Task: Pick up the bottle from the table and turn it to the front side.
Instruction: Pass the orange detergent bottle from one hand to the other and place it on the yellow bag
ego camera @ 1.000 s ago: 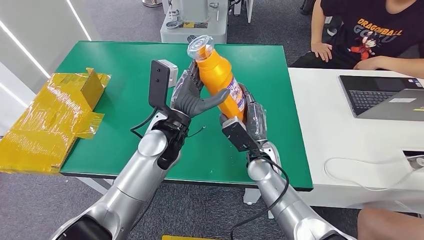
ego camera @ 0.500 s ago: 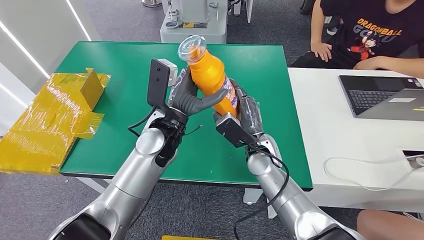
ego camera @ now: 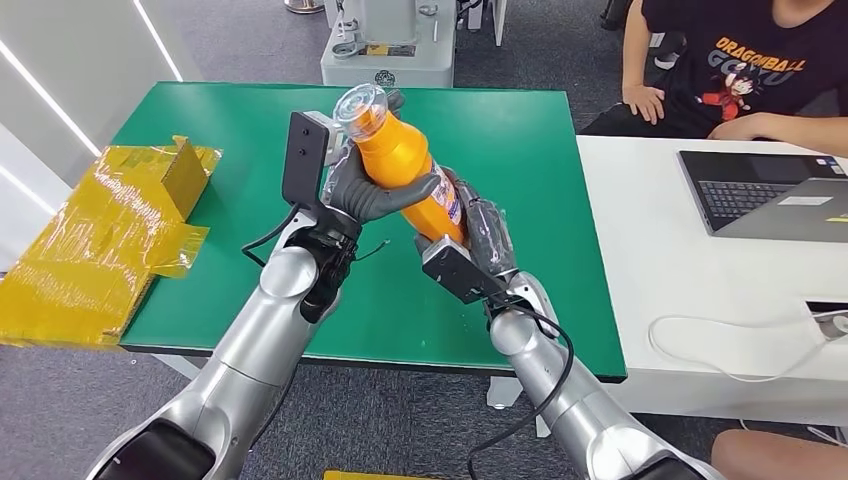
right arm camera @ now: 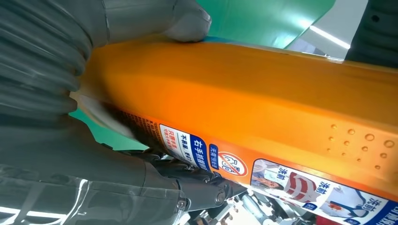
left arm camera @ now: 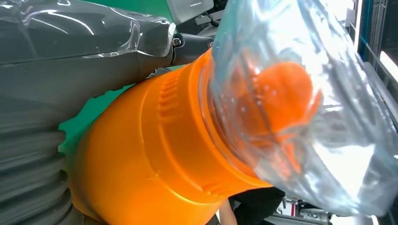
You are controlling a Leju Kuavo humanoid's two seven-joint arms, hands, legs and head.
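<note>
Since a second ago the orange bottle [ego camera: 400, 165] has tipped further toward the desk's left edge, its clear cap [ego camera: 360, 103] now leaning over the left hand [ego camera: 365, 190]. It is held up above the middle of the green desk [ego camera: 200, 110]. The left hand is open beside its upper body; the right hand [ego camera: 478, 235] grips its labelled lower end.

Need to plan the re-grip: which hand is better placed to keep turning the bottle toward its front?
Probably the left hand: it is open beside the orange bottle's upper body, near the clear cap. The right hand holds the lower end, serving better as support.
</note>
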